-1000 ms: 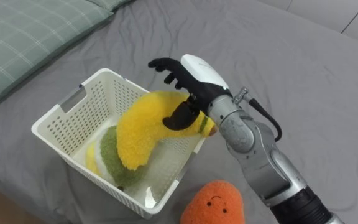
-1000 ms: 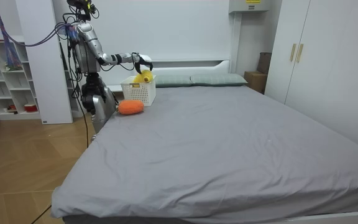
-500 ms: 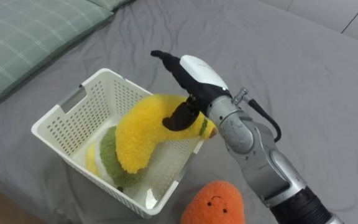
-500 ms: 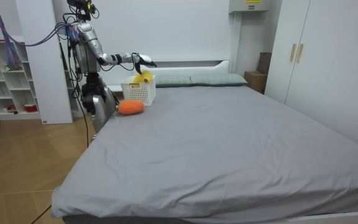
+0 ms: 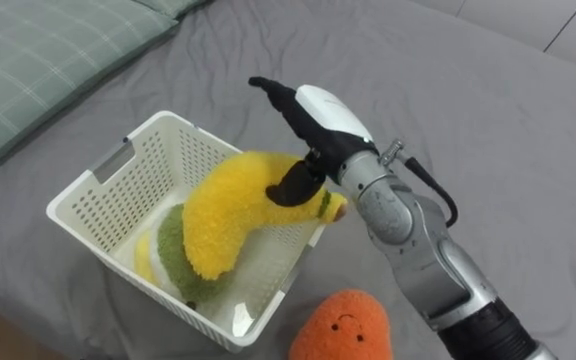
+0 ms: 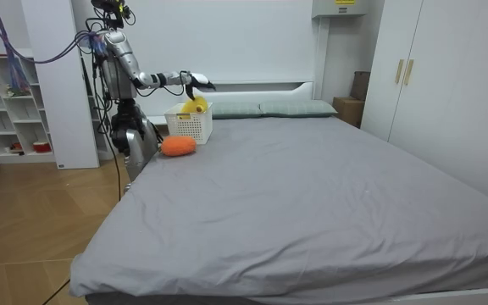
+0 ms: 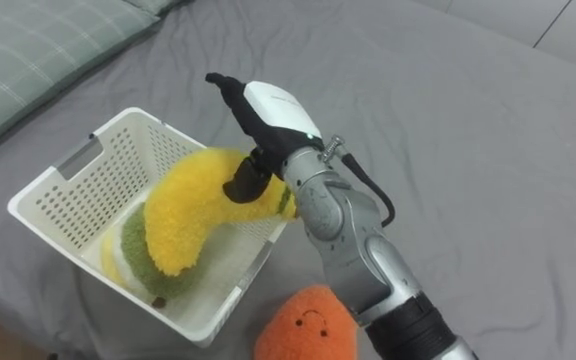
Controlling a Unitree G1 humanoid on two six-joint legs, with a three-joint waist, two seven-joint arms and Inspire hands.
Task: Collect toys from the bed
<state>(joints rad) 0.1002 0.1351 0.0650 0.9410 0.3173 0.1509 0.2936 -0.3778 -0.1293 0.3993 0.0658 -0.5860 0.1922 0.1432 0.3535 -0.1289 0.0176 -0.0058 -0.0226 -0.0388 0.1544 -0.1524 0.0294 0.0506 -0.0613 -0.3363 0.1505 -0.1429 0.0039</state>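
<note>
The yellow plush banana toy [image 5: 230, 215] lies in the white perforated plastic basket [image 5: 158, 160], and we see its stalk end poking out over the basket's rim on the side facing the robot's right arm. Under it there's a green and pale yellow plush toy [image 5: 173, 250] resting on the basket's floor. Right above the banana's upper end hangs the right hand [image 5: 326, 112]: it's released, fingers stretched straight out and away over the basket, and the dark thumb [image 5: 290, 187] lies against the yellow plush. Just outside the basket's near corner, an orange round plush toy with a smiling face [image 5: 346, 325] sits on the grey bed [image 5: 498, 130]. Beyond the basket lies a green checked pillow [image 5: 38, 60], up at the bed's head end. In the room view the robot stands beside the bed's side edge near that head end, arm reaching over the basket.
</note>
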